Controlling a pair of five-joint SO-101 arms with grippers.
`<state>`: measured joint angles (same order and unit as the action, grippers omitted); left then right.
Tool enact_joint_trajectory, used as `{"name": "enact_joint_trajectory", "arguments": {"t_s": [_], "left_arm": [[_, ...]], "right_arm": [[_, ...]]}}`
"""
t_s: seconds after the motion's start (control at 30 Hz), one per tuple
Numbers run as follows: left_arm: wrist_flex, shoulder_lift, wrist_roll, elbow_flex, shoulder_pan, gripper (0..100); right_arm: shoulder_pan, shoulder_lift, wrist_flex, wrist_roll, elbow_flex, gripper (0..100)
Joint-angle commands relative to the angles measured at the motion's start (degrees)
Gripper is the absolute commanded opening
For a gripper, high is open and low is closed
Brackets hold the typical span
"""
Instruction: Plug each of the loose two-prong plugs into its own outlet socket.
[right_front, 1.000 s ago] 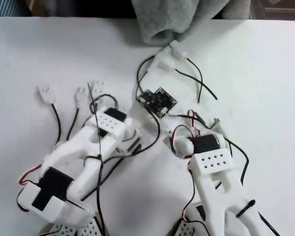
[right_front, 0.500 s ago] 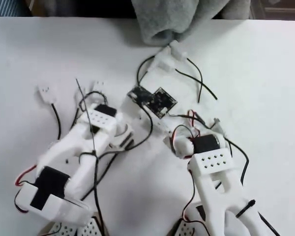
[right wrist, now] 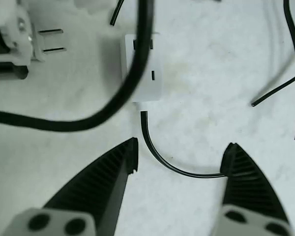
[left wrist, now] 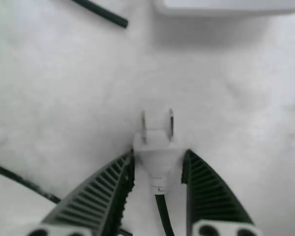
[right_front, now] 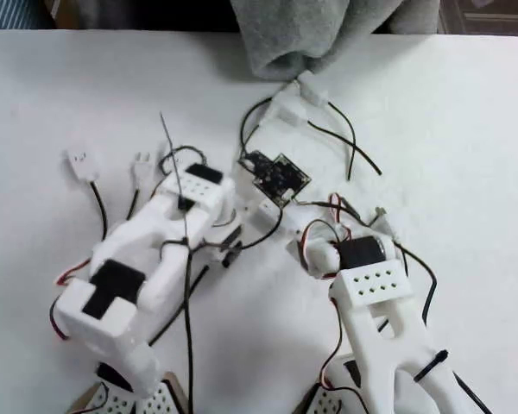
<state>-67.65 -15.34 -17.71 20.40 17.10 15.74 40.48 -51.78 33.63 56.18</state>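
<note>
My left gripper [left wrist: 157, 158] is shut on a white two-prong plug [left wrist: 156, 140], its prongs pointing away from the wrist just above the table. In the high view this gripper [right_front: 233, 248] sits mid-table, just short of a white outlet socket [right_front: 266, 210]. The socket [right wrist: 142, 69] lies flat ahead of my right gripper [right wrist: 182, 148], which hangs open over its black lead. The held plug [right wrist: 34, 42] faces the socket with a small gap. One more loose plug lies at the left and another at the right.
A small black circuit board [right_front: 276, 177] lies beyond the socket. A mated plug and socket [right_front: 289, 99] with black leads sit near a grey cloth [right_front: 302, 34] at the far edge. A thick black cable [right wrist: 132, 73] crosses above the socket. Loose wires trail around both arms.
The left arm swung left, then back right toward the socket, with the plug held throughout. The circuit board was tugged left and settled back. The right arm stayed still.
</note>
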Motion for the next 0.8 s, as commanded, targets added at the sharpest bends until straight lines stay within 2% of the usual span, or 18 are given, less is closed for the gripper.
{"name": "enact_joint_trajectory", "arguments": {"t_s": [0.0, 0.1, 0.2, 0.37, 0.53, 0.63, 0.77], "left_arm": [[2.3, 1.9, -0.2, -0.1, -2.6, 14], [8.1, 8.9, -0.7, 5.9, -5.4, 15], [14.2, 15.7, -0.8, 11.4, -11.2, 18], [17.8, 15.2, -5.1, 12.8, -19.3, 18], [16.1, 13.5, -5.0, 10.3, -17.6, 18], [15.2, 14.5, -4.9, 10.8, -13.6, 18], [15.2, 14.1, -1.0, 10.7, -10.4, 18]], "right_arm": [[0.1, 1.4, -0.2, -0.4, -0.3, 27.6], [0.1, 1.4, -0.2, -0.4, -0.3, 27.6], [0.6, 1.4, -0.2, -0.4, -0.3, 27.6], [3.4, 1.2, -0.2, -0.4, 0.2, 27.6], [4.4, 1.3, 0.0, 0.9, 1.0, 27.6], [4.2, 1.3, -0.1, 1.7, 1.1, 27.6], [4.4, 1.3, 0.1, 1.9, 1.8, 27.6]]}}
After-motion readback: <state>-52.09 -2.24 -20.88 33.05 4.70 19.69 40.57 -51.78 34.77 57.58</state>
